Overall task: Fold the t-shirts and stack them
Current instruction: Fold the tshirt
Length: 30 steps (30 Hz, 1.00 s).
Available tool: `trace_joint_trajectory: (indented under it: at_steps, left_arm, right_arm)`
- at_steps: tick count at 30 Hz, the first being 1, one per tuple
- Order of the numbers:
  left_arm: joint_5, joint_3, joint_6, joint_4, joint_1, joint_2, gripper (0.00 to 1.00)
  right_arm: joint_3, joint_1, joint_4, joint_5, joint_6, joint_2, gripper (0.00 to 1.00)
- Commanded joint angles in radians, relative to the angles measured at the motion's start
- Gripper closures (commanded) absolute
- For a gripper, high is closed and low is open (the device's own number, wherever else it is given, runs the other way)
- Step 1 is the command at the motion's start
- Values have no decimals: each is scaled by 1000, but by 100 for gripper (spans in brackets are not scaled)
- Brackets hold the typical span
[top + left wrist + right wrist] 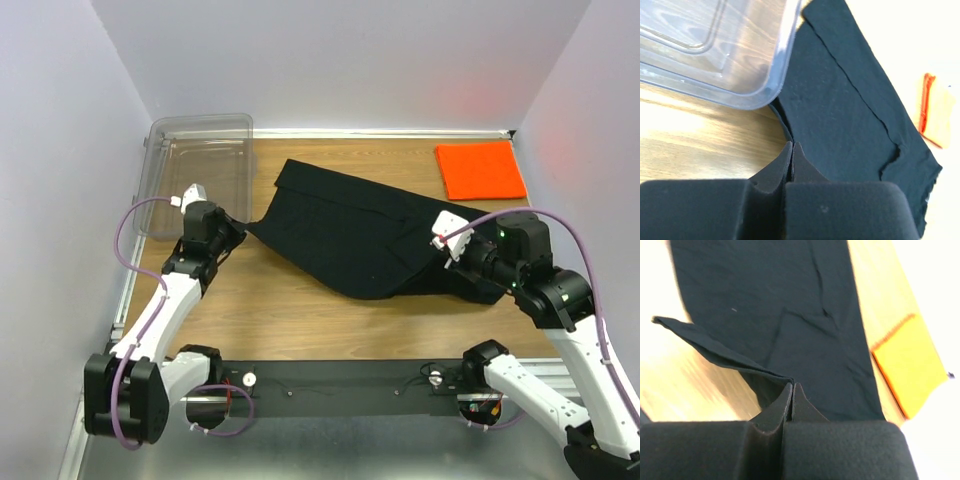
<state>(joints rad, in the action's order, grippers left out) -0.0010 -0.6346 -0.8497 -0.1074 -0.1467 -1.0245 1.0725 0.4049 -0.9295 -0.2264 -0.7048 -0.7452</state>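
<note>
The black t-shirt [360,235] lies spread slantwise across the middle of the wooden table. Its left corner is drawn out to a point at my left gripper [240,230], which is shut on that edge [791,145]. My right gripper [447,252] is shut on a raised fold of the same shirt [791,385] at its right end. In the right wrist view the cloth [780,300] rises in a ridge to the jaw tips. The orange t-shirt [480,170] lies folded flat at the back right, apart from both grippers, and shows in both wrist views [935,112] [907,365].
A clear plastic bin [200,170] stands at the back left, its near corner [715,50] close beside my left gripper. White walls close in the table on the left, back and right. Bare wood [290,320] shows between the shirt and the arm bases.
</note>
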Motion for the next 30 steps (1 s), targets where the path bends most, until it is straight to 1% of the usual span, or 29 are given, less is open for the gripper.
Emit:
trace_joint_trajectory:
  at_steps: [1,7,10,14,17,24,30]
  left_arm:
    - [-56,-68,8,-12,10,-72,100]
    - [-42,-140,69,-11,10,-195,100]
    - [-33,-186,92,-9,10,-245,100]
    - [-16,-246,129,-15,10,-339,100]
    - [-24,-287,150,-32,10,-394,100]
    - [-45,-346,192,-54,10,-499,100]
    - [-40,-428,219,-75,10,-592,100]
  right_arm:
    - [-26,-18,-20,172,25,30,99]
    - [-100,-44,-23,278,11,86,99]
    - [-131,-61,-25,298,11,101,99]
    - [-167,-87,-23,364,10,116,99]
    - [-168,-100,-22,384,18,121,99]
    - [-157,-103,27,420,28,77,99]
    - [-171,-104,70,450,39,41,99]
